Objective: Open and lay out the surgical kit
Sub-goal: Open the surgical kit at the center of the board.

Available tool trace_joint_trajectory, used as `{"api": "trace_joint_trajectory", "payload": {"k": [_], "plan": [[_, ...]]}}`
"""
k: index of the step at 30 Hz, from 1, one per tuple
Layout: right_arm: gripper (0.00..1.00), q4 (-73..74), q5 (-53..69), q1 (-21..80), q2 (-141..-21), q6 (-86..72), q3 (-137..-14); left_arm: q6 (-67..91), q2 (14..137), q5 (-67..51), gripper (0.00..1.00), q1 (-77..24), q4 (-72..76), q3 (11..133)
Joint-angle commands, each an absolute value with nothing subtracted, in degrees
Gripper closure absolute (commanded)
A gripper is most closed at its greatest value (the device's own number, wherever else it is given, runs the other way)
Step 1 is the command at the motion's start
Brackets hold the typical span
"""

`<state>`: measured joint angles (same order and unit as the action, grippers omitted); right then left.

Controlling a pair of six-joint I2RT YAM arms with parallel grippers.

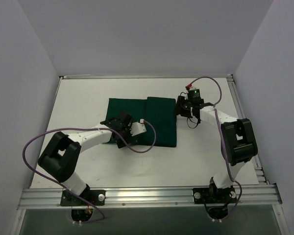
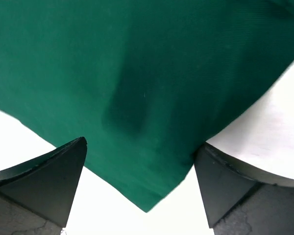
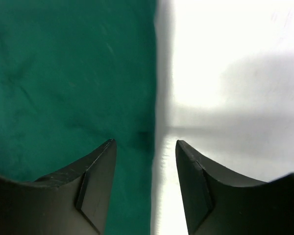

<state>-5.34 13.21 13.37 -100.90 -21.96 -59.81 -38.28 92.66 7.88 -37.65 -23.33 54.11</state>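
Toward the counter's far edge, the green cloth wrap [image 1: 157,122] lies still folded, contents hidden; left gripper [image 2: 139,147] and right gripper [image 3: 146,144] straddle its edges, jaws apart, holding nothing.

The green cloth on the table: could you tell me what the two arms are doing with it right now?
Both arms are at the dark green cloth wrap, which lies folded on the white table. The left gripper is open over the wrap's near-left corner. The right gripper is open astride its right edge. Neither grips it yet, and no instruments show.
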Motion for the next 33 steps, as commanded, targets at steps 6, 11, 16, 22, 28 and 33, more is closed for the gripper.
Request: {"api": "trace_joint_trajectory", "payload": {"k": [6, 11, 16, 22, 28, 33], "plan": [[0.52, -0.09, 2.55, 24.33, -98.78, -20.74, -71.27, -39.47, 91.07, 6.79, 0.4, -32.09, -15.91, 52.03], [0.52, -2.64, 0.19, 29.79, -103.51, -23.99, -74.87, -39.2, 82.99, -2.89, 0.59, -30.59, -18.28, 52.38], [0.5, -0.18, -6.5, 32.43, -111.78, -25.31, -84.26, -39.72, 83.84, -5.01, 0.98, -31.2, -22.49, 55.11], [0.47, 3.78, -13.62, 33.75, -119.53, -26.28, -91.14, -41.04, 84.81, -5.71, 0.98, -31.73, -24.34, 53.26], [0.47, 5.09, -17.22, 34.98, -124.36, -25.75, -95.27, -41.92, 84.81, -4.49, 0.56, -31.38, -27.24, 54.14], [0.48, 6.41, -18.28, 35.51, -127.88, -24.52, -98.96, -41.49, 84.55, -4.3, 0.29, -29.98, -29.61, 56.42]]}}
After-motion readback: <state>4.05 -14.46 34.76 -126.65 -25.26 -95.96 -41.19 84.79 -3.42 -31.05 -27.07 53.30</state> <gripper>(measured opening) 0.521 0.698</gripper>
